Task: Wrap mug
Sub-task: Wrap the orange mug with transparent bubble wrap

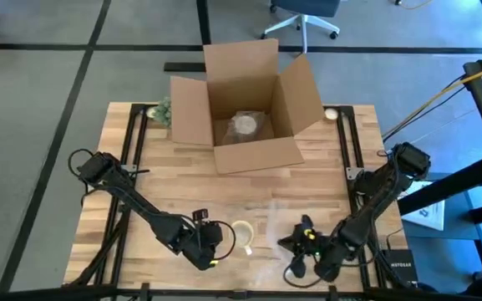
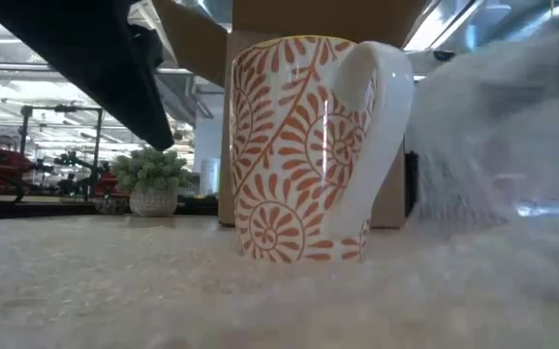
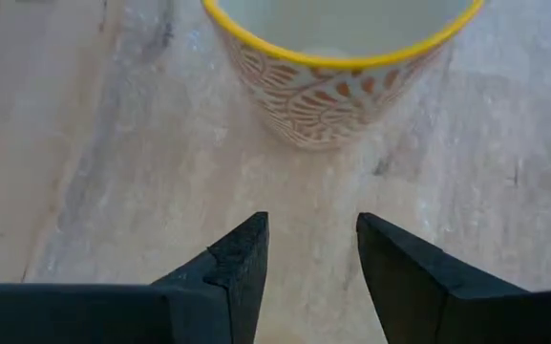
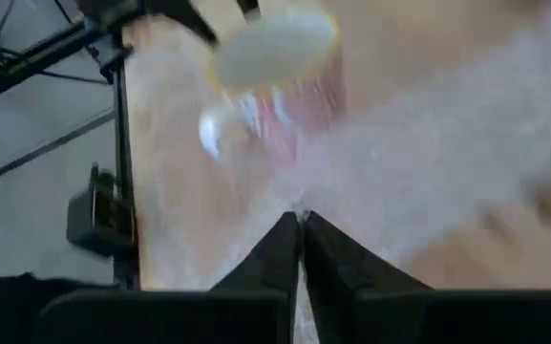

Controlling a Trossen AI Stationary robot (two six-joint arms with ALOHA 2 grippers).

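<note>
Presently catalogued:
Mug (image 1: 242,236): stood upright on wrap (image 1: 267,224), lower centre.
Left gripper (image 1: 215,248): held open, just left of mug.
Right gripper (image 4: 300,222): pinched closed on wrap.

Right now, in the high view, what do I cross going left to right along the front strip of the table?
Left end effector, open → mug, standing on the clear wrap → clear wrap → right end effector, shut on the edge of the wrap.
</note>
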